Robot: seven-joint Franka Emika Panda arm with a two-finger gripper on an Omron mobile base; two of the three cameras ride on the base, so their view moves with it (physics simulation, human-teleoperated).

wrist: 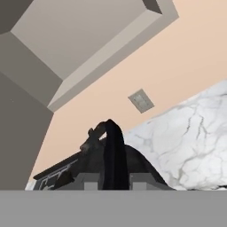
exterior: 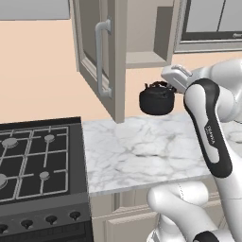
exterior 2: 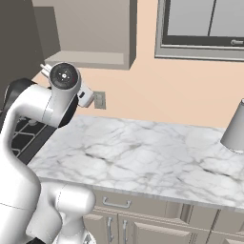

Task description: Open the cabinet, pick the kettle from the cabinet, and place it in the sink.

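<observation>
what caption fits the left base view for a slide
Gripper carries the black kettle by its handle above the marble counter, cabinet door open.

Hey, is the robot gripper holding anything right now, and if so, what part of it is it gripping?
Yes: the gripper holds the black kettle by its arched handle, lifted above the marble counter.

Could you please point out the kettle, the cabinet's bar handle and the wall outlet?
kettle (exterior: 157,101): left base view, round black body.
bar handle (exterior: 99,59): left base view, mid-bar on the open door.
wall outlet (wrist: 141,100): hand view, plate centre.
</observation>
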